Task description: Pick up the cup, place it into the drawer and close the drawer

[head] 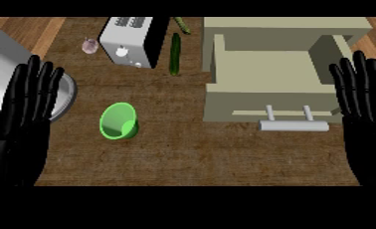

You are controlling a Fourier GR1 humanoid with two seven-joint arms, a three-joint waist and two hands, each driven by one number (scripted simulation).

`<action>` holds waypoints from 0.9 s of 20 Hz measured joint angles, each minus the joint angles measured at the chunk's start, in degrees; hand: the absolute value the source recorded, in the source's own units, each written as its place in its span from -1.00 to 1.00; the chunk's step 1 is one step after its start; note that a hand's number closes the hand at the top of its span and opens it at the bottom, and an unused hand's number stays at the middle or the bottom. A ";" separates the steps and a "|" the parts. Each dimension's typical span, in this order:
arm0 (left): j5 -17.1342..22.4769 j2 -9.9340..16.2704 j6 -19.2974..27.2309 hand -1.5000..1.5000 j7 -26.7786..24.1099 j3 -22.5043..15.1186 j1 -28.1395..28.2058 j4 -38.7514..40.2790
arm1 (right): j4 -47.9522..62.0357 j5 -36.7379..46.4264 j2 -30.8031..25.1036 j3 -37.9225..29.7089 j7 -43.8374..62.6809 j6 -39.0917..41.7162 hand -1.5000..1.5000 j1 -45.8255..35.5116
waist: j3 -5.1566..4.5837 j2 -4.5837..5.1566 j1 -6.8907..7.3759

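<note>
A green cup (119,121) lies on the brown counter, left of centre, its mouth facing up toward me. The beige drawer (273,104) stands pulled open at the right, its inside bare, with a grey bar handle (294,125) on its front. My left hand (28,104) rests open at the left edge, fingers up, well left of the cup. At the right edge my right hand (358,98) is open too, fingers up, beside the drawer's right wall. Neither hand touches anything.
A white toaster (132,41) stands at the back, with a green cucumber (175,54) just right of it and a small pink object (89,46) to its left. A pale upright roll on a round metal base shows behind my left hand.
</note>
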 measured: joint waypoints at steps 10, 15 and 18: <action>8.49 -3.03 -4.14 -1.00 0.66 -0.81 -1.82 4.94 | 0.65 -4.92 0.89 1.09 3.37 2.83 -1.00 -1.15 | 0.00 1.12 -0.58; 11.04 -4.55 -4.70 -1.00 1.33 -0.84 -3.42 8.04 | 3.04 -5.97 1.31 0.82 2.67 3.99 -1.00 -1.35 | 0.00 1.16 -0.58; 11.62 -4.85 -4.74 -1.00 1.53 -0.31 -4.28 9.15 | 3.25 -6.78 0.96 -0.19 3.87 4.36 -1.00 -2.57 | 0.00 1.16 -0.57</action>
